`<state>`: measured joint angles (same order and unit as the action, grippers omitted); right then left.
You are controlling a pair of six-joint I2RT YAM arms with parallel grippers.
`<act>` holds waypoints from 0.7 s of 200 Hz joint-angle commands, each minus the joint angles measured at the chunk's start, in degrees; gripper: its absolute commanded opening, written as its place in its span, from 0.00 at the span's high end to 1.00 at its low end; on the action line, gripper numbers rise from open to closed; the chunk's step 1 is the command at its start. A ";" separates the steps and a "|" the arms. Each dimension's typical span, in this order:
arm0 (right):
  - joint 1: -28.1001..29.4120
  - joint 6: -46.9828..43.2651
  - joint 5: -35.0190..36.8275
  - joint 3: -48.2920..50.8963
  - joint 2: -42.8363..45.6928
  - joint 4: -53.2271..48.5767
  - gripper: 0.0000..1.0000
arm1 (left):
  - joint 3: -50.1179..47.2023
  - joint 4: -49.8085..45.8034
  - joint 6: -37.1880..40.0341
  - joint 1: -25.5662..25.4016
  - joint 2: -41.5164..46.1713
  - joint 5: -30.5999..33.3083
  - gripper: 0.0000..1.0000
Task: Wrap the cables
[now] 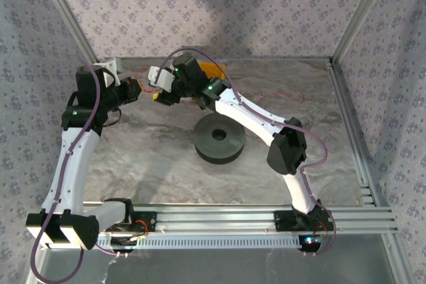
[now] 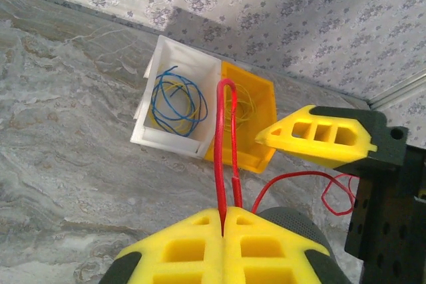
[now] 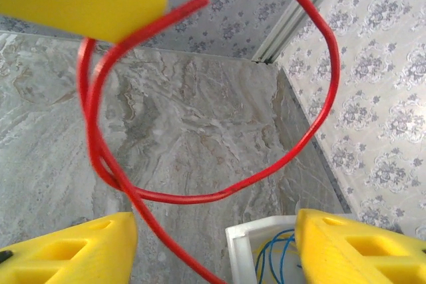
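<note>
My left gripper (image 2: 224,212) is shut on a thin red cable (image 2: 221,151), pinched between its yellow fingertips. From there the cable rises in a narrow loop and trails off to the right. My right gripper (image 3: 216,251) stands open close by, and a wide loop of the same cable (image 3: 319,111) hangs in front of it. One strand runs down between its fingers, near the left finger (image 3: 73,251). From above, both grippers (image 1: 138,89) (image 1: 158,96) meet at the back left of the table. More red cable (image 1: 287,95) lies to the right. The dark grey spool (image 1: 219,139) sits mid-table.
A white bin (image 2: 152,134) holding coiled blue wire and a yellow bin (image 2: 256,161) stand side by side on the marble-look table, just beyond the grippers near the back wall. Patterned walls and a metal frame (image 1: 346,118) enclose the table.
</note>
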<state>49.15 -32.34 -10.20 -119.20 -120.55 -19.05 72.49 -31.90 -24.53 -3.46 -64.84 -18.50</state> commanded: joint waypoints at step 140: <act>-0.89 2.46 2.54 -1.73 -2.20 -1.44 1.00 | -0.81 3.35 -3.22 3.51 3.38 0.21 1.00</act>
<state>49.15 -30.48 -10.22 -119.87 -123.94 -19.44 72.07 -29.85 -26.02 -1.56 -64.14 -20.14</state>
